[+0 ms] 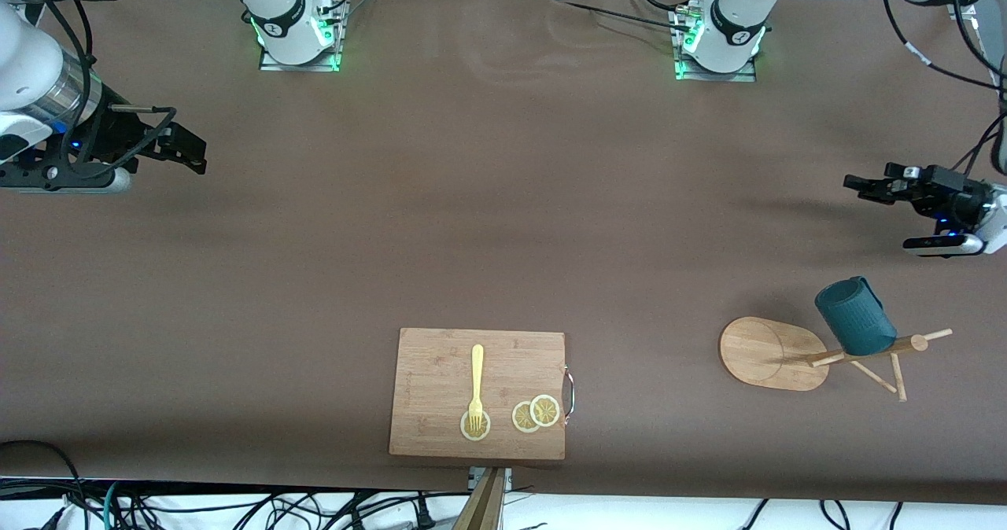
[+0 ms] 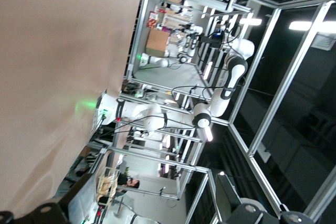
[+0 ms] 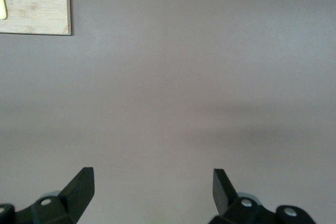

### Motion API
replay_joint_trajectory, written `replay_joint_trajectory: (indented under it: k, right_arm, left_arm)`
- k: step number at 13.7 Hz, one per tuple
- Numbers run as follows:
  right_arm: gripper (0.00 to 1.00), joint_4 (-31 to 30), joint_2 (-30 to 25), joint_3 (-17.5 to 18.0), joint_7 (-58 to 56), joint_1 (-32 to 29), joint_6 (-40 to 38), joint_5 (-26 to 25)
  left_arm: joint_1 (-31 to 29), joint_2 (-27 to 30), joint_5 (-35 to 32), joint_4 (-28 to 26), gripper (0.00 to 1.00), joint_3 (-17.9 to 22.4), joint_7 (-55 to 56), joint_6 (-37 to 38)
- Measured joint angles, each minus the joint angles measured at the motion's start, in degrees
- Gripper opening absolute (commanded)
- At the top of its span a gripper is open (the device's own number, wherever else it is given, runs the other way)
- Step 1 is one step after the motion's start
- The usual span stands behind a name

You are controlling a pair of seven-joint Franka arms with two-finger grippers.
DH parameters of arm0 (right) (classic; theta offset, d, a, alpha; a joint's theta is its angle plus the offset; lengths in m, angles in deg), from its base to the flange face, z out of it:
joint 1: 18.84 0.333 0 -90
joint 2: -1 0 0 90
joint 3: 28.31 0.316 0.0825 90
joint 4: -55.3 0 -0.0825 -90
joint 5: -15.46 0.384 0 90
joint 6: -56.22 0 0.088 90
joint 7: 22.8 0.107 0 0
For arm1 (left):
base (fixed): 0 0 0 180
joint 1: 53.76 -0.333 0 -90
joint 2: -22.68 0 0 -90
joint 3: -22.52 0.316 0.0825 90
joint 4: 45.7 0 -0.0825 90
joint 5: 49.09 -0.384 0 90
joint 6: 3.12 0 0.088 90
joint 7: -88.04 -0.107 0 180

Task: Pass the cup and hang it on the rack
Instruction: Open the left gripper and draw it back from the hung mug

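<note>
The dark teal cup point(image 1: 855, 316) hangs on a peg of the light wooden rack point(image 1: 775, 353), which stands toward the left arm's end of the table. My left gripper point(image 1: 856, 186) is open and empty, up in the air over bare table, apart from the cup. In the left wrist view the left gripper point(image 2: 155, 192) faces the room; cup and rack do not show there. My right gripper point(image 1: 189, 151) is open and empty over bare table at the right arm's end. The right wrist view shows the right gripper point(image 3: 152, 182) over bare table.
A rectangular wooden cutting board point(image 1: 440, 373) lies at the table's near edge in the middle, with a yellow fork point(image 1: 476, 384) and lemon slices point(image 1: 535, 414) on it. Its corner shows in the right wrist view point(image 3: 37, 3).
</note>
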Motion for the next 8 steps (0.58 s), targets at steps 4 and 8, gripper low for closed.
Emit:
replay_joint_trajectory:
  k: [4,8]
  right_arm:
    - [1.00,0.0,0.0,0.0,0.0,0.0,0.0,0.0]
    - [1.00,0.0,0.0,0.0,0.0,0.0,0.0,0.0]
  left_arm:
    - [4.3,7.1,-9.3,8.9,1.00,-0.2,8.6,-0.2]
    - [12.3,9.4,-23.5,21.5,1.00,-0.4,10.4,-5.4]
